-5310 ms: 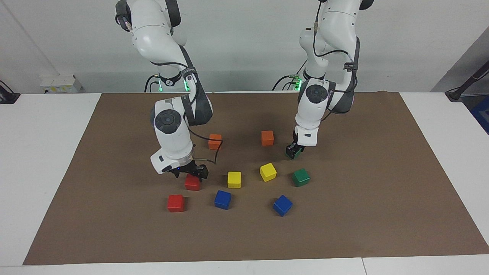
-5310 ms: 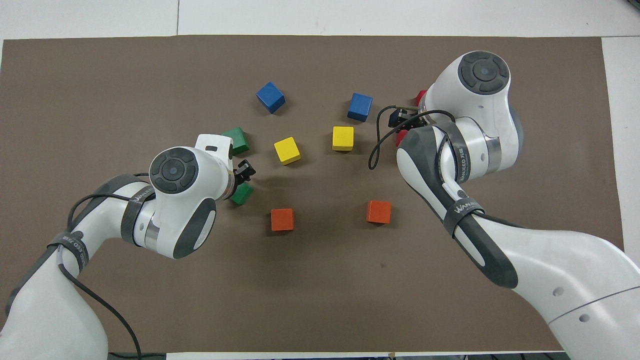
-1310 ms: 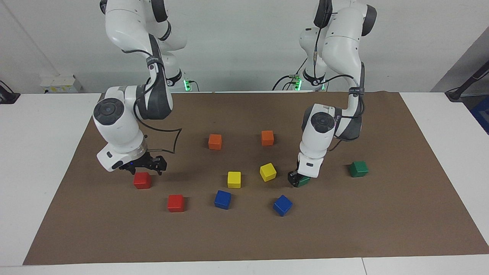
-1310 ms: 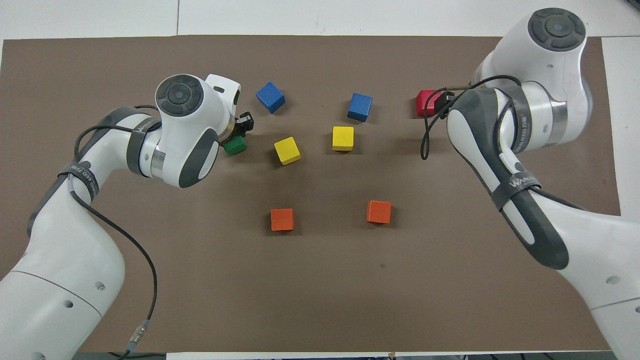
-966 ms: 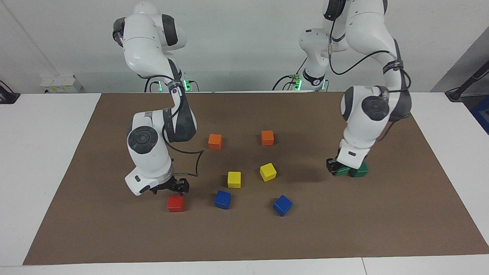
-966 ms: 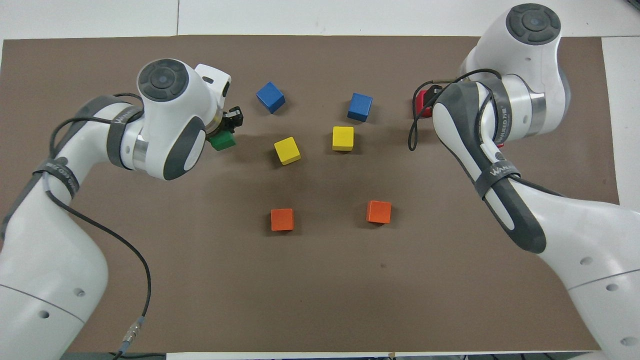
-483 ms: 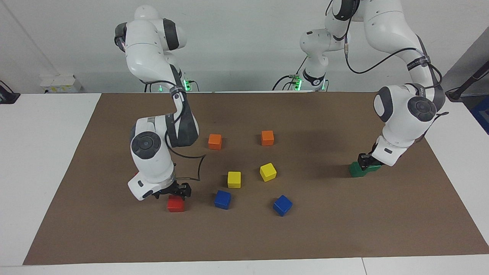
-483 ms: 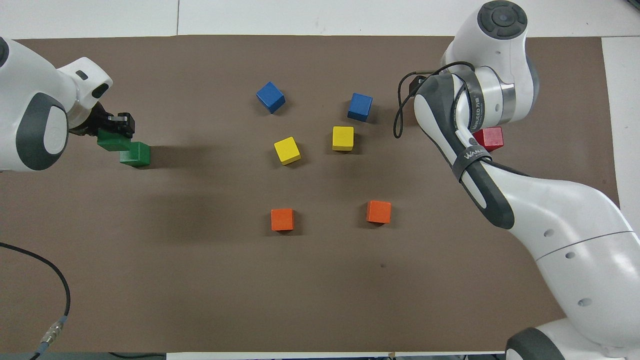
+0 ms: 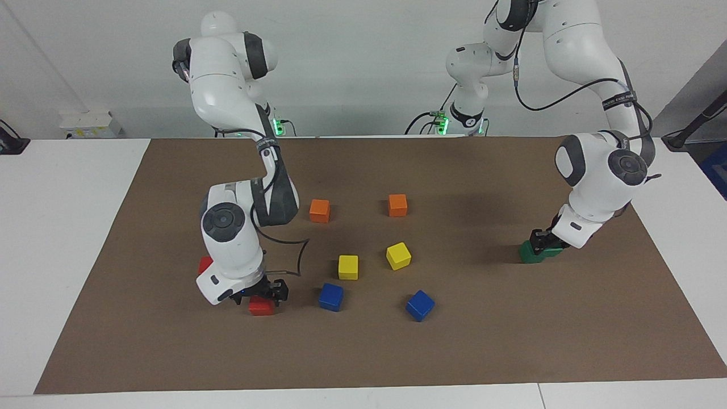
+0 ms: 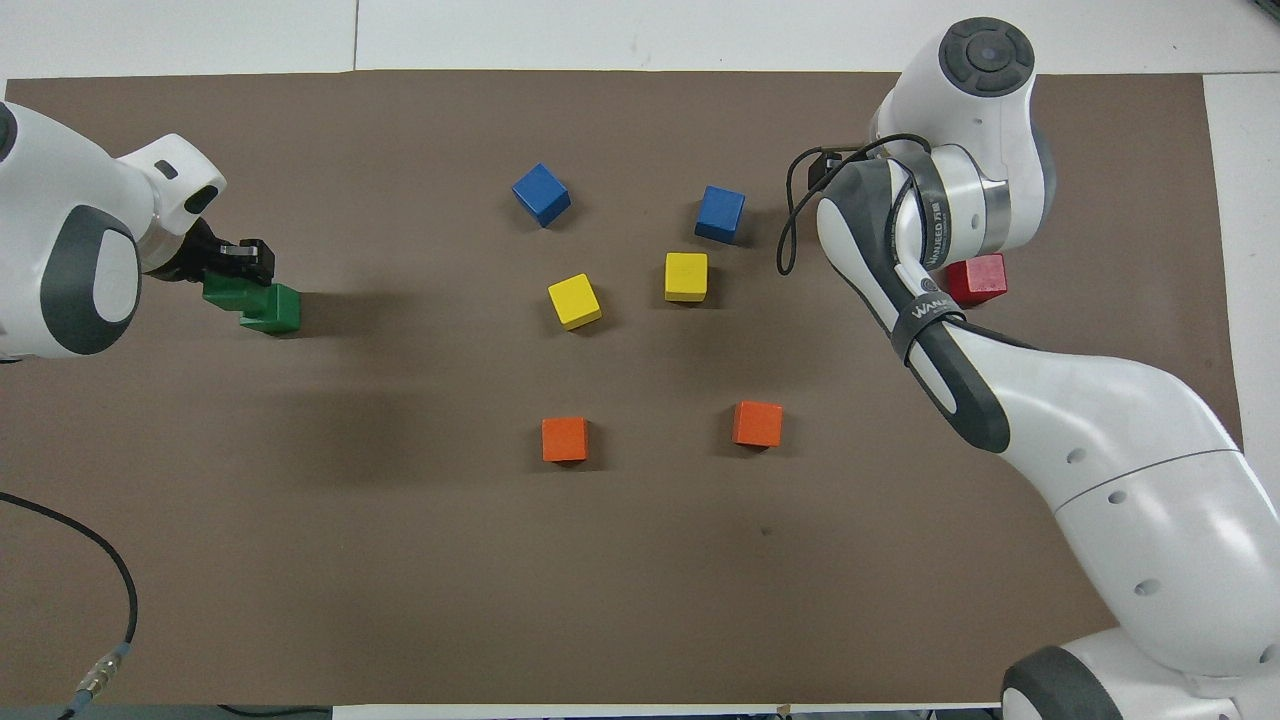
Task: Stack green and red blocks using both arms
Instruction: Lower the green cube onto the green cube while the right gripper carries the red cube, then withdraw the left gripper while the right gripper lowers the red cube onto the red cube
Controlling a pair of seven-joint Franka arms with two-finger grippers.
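My left gripper (image 9: 540, 238) has its fingers clamped on a dark green matte cube (image 10: 228, 289), which I'm holding low over and partly overlapping a second dark green matte cube (image 9: 531, 254) at the left arm's end of the brown mat (image 9: 483, 352). From overhead the held one sits offset from the lower one, corner over corner, so I judge it's not squared up or released yet. My right gripper (image 9: 262, 292) has its fingers spread wide, down around a bright red matte cube (image 9: 260, 307) toward the right arm's end, not yet closed on it as far as I can tell. The other bright red matte cube (image 10: 977, 278) sits nearer to the robots, just beside my right wrist, mostly hidden in the facing view. Progress, my read: green stack almost placed, needs alignment and release; red stack not begun, grasp, lift and place all remain. All cubes look equal in size, flat-faced, sharp-edged, dull finish, should seat flat if aligned. Two orange cubes (image 9: 320, 210), two yellow cubes (image 9: 348, 267) and two blue cubes (image 9: 331, 296) lie mid-mat, apart from either arm. The mat looks like flat paper or felt.
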